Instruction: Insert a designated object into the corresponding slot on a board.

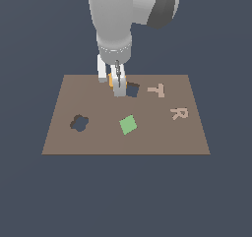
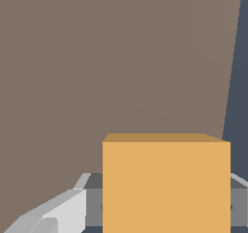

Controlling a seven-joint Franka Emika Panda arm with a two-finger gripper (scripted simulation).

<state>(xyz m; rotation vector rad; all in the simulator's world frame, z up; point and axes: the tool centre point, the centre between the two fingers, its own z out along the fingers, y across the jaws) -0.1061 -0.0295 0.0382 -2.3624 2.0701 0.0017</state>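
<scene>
Exterior view: the fingers point(image 1: 113, 83) are clamping the orange block point(image 1: 111, 80) just beside the dark square slot point(image 1: 132, 89) on the brown board point(image 1: 162, 133).

We see the small flat orange square block point(image 1: 111, 80) near the large flat brown rectangular board's point(image 1: 98, 142) far edge, mostly hidden in the exterior view. The dark square slot point(image 1: 133, 89) lies just at its 4 o'clock, empty.
</scene>
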